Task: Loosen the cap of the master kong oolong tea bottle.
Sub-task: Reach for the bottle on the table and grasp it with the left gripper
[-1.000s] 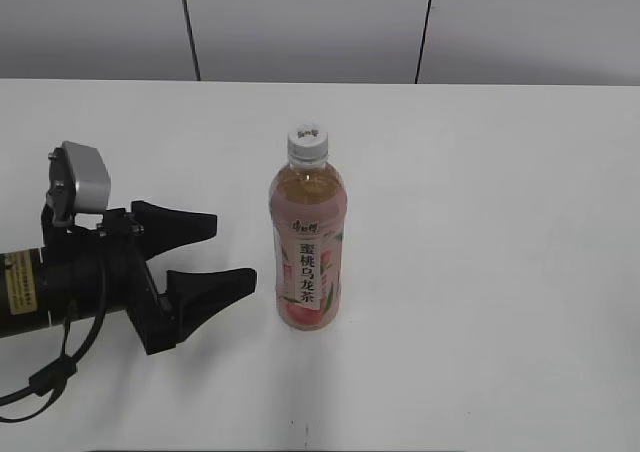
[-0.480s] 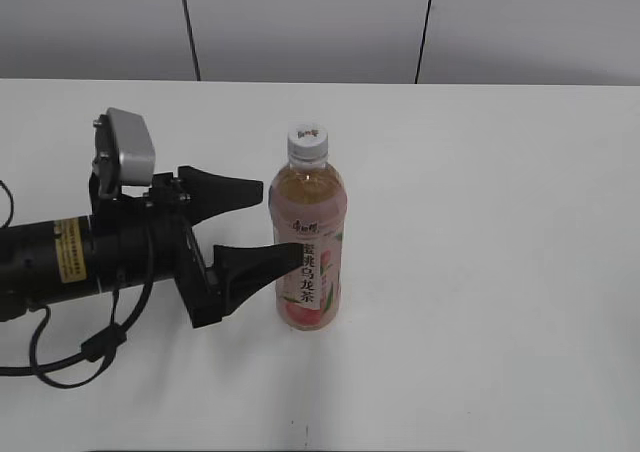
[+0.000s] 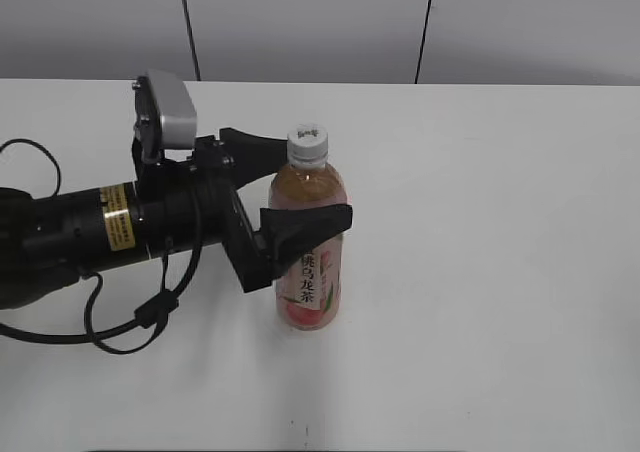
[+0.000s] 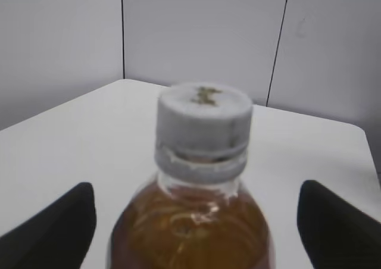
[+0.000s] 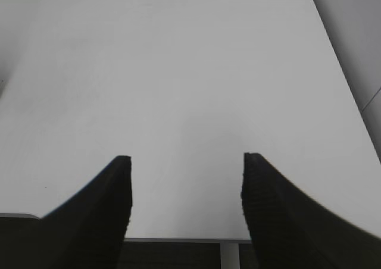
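Observation:
The master kong oolong tea bottle stands upright mid-table, amber tea inside, with a pink peach label. Its white ribbed cap is on the neck. My left gripper is open; its two black fingers straddle the bottle's upper body just below the neck, one behind and one in front, without clear contact. In the left wrist view the cap and the bottle's shoulder fill the middle, between the open left gripper's fingertips. My right gripper is open and empty over bare table; it does not show in the exterior view.
The white table runs to a grey panelled wall at the back. The left arm's body and cable lie across the table's left side. The right wrist view shows the table's near edge under the fingers.
My left gripper has moved right and up from the table's left side until its open fingers straddle the bottle's upper body. The bottle has not moved.

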